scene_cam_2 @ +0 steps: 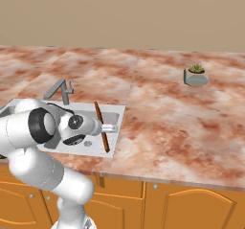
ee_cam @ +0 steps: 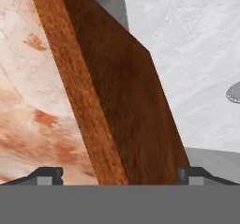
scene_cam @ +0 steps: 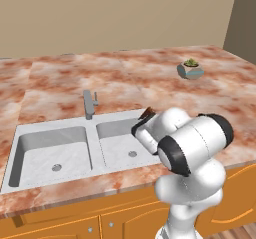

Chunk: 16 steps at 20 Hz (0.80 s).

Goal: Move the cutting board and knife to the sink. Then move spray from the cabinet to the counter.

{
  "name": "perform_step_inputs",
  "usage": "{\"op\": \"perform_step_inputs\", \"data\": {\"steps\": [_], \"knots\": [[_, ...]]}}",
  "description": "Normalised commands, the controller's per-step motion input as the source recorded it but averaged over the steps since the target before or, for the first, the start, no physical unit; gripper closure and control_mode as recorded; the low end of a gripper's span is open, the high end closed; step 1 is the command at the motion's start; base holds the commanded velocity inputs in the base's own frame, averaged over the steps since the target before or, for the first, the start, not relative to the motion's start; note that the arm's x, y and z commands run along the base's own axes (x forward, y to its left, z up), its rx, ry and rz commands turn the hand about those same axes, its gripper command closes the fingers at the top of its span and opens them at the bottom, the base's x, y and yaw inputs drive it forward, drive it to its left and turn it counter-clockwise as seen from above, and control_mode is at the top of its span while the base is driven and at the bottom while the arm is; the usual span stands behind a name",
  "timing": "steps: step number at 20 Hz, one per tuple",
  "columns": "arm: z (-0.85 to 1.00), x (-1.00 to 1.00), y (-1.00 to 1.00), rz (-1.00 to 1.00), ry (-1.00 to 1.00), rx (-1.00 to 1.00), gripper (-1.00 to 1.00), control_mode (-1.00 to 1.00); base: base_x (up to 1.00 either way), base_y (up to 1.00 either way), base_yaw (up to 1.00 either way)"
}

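The dark brown cutting board stands on its long edge in the right basin of the sink, tilted against the basin's right wall. Its top corner pokes out above my hand. My gripper is at the board, open, with the fingertips set wide to either side of the board; the left one is clear of the wood. The marbled counter surrounds the sink. The knife and the spray are out of view.
A grey faucet rises behind the divider between the two basins. A small potted succulent sits far right on the counter. The round drain lies beside the board. Orange cupboard fronts run below.
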Motion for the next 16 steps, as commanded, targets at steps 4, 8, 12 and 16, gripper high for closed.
{"op": "perform_step_inputs", "data": {"steps": [4,8,12,16], "knots": [[0.02,0.01,0.0,-0.2,0.12,0.0,-1.0,-1.0,0.0,0.0,0.0],[0.0,0.02,0.0,-0.37,0.19,0.0,-1.0,-1.0,0.0,0.0,0.0],[0.18,0.19,0.05,-0.44,0.18,-0.07,-1.0,-1.0,0.0,0.0,0.0],[0.89,0.17,0.21,-0.27,0.1,-0.15,-1.0,-1.0,0.0,0.0,0.0]]}}
